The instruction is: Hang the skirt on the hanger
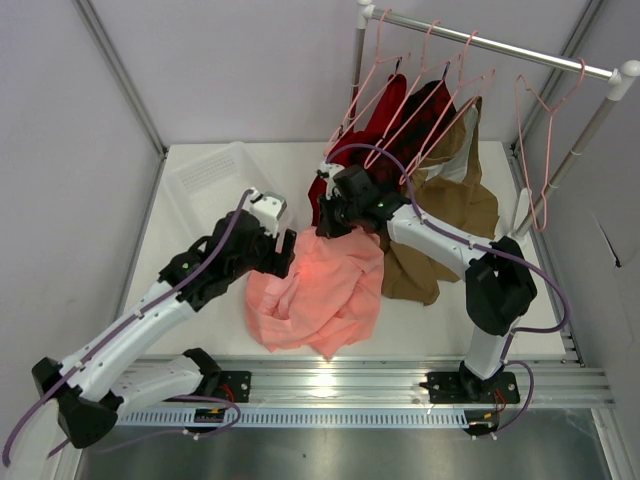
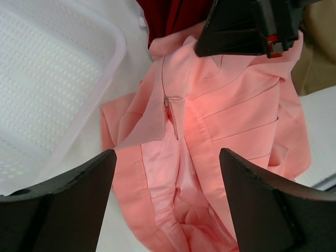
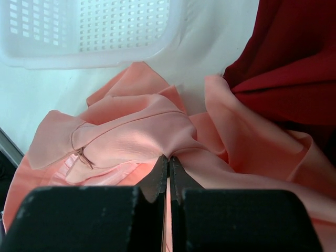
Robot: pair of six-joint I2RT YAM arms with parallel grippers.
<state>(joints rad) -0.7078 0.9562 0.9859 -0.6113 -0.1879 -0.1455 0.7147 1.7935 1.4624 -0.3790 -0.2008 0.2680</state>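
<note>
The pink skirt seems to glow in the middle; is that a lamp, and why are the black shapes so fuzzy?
Top view: a bright patch on the skirt, its source unseen. Left wrist view: the same glow; the open left pincer is too near, soft-edged. Right wrist view: the right pincer, shut on the skirt, is blurred; the white basket looks washed out.

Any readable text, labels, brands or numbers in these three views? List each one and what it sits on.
None can be read.
Salmon-pink cloth skirt: plain, no print or tag showing.
White perforated plastic basket: no marking visible.
Black base mount of the right arm: small coloured specks, too small to tell if they carry text.
</note>
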